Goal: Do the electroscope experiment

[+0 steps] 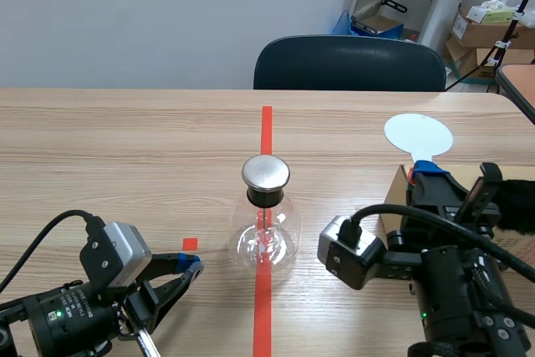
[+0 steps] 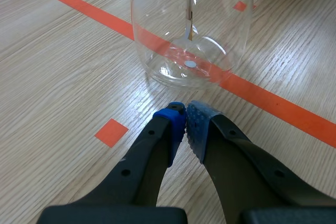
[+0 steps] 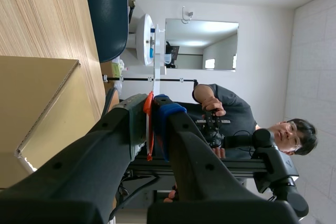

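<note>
Centre of desk (image 1: 125, 148): glass electroscope flask (image 1: 266, 236) upright on the red tape line (image 1: 266, 127), metal cap (image 1: 266, 172) on top. Just short of it, left gripper (image 2: 185, 118) pinched shut, holding nothing. Across the line, right gripper (image 3: 151, 103) clamped on white disc paddle (image 1: 418, 134), by cardboard box (image 1: 394, 196).
</note>
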You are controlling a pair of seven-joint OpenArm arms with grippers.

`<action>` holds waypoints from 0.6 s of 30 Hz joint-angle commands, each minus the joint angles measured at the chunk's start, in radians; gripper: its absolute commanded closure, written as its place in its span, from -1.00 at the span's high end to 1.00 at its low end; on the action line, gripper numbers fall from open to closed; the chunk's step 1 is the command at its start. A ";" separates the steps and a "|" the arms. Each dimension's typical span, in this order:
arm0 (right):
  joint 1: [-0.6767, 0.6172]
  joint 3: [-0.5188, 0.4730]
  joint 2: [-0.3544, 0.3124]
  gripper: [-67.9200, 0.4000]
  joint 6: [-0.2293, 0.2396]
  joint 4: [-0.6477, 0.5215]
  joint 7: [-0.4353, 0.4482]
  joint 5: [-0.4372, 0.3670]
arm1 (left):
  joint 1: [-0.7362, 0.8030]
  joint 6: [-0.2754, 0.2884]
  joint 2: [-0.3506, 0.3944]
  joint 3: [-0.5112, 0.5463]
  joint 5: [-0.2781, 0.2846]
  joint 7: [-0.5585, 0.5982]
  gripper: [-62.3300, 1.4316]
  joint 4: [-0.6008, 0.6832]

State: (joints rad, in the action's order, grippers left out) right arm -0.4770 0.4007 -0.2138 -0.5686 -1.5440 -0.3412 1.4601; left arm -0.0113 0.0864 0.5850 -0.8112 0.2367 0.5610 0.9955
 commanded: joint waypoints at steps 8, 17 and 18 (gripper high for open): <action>0.011 -0.002 -0.019 -0.94 -0.085 -0.021 -0.001 0.001 | -0.002 0.007 0.046 0.004 0.014 0.026 -0.66 0.035; -0.018 -0.064 -0.089 -0.94 -0.214 -0.021 0.072 0.001 | 0.035 0.085 0.180 0.003 0.024 0.100 -0.09 0.148; -0.029 -0.081 -0.096 -0.94 -0.214 -0.021 0.101 0.001 | 0.046 0.089 0.196 0.003 0.038 0.105 -0.09 0.169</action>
State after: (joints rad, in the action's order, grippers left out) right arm -0.4915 0.3374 -0.2962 -0.7258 -1.5440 -0.2455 1.4597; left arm 0.0193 0.1673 0.7746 -0.8104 0.2600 0.6487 1.1355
